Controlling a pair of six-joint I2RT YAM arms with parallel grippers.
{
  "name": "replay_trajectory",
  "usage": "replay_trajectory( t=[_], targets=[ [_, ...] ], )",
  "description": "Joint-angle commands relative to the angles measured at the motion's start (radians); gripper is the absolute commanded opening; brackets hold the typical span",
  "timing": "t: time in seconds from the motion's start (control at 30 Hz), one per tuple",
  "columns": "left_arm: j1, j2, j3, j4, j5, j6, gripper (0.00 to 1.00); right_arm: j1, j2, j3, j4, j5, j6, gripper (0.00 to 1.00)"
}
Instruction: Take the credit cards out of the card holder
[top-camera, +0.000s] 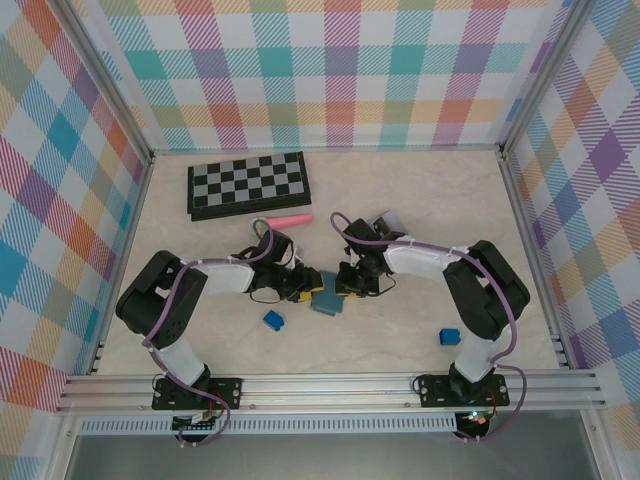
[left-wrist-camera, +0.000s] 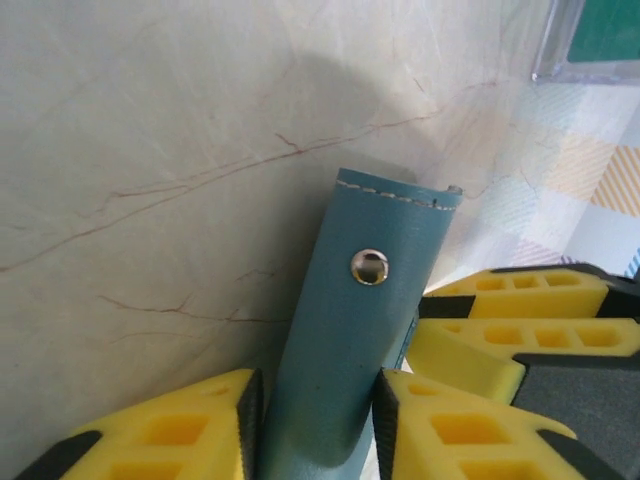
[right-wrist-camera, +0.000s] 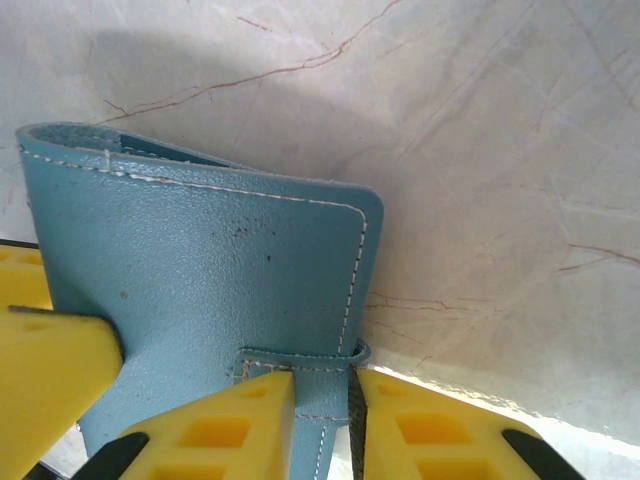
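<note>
The table (top-camera: 420, 200), pale with thin reddish veining, stood inside walls of coloured plaid. A folded chessboard (top-camera: 248, 186) lay far left of centre. Both arms reached inward and met near the middle of the table.

The card holder (top-camera: 327, 301) was between the two grippers at table centre, held with its broad face up rather than on edge. The left gripper (top-camera: 303, 287) was clamped on it. In the left wrist view its yellow pads (left-wrist-camera: 190, 425) pressed on either side of a slate-blue flap of the card holder (left-wrist-camera: 350, 330). The right gripper (top-camera: 350, 283) was likewise closed on it. In the right wrist view its pads (right-wrist-camera: 235, 425) pinched the stitched edge of the card holder (right-wrist-camera: 200, 260) just below a small strap.

A pink stick (top-camera: 288, 219) lay just near of the chessboard. One blue block (top-camera: 273, 320) sat near left of the holder, and another (top-camera: 449, 336) sat well apart to the near right. A metal snap stud (left-wrist-camera: 369, 266) showed on the flap.
</note>
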Motion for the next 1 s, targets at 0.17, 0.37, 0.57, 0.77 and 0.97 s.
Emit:
replay_trajectory(
  t=[0.17, 0.37, 0.57, 0.77, 0.97],
  targets=[
    [-0.013, -0.142, 0.056, -0.276, -0.209, 0.088, 0.19, 0.005, -0.104, 0.023, -0.015, 0.020, 0.027, 0.37],
    [-0.019, -0.260, 0.250, -0.793, -0.614, 0.234, 0.15, 0.003, -0.268, -0.004, -0.025, 0.115, 0.030, 0.54],
    [-0.065, -0.244, 0.414, -1.011, -0.901, 0.263, 0.13, -0.009, -0.355, -0.032, -0.033, 0.175, 0.047, 0.63],
    [-0.148, -0.078, 0.557, -1.089, -1.096, 0.251, 0.13, -0.033, -0.428, -0.083, -0.034, 0.214, 0.082, 0.69],
    [-0.227, 0.117, 0.685, -1.024, -1.081, 0.296, 0.16, -0.081, -0.493, -0.132, -0.052, 0.249, 0.118, 0.69]
  ],
)
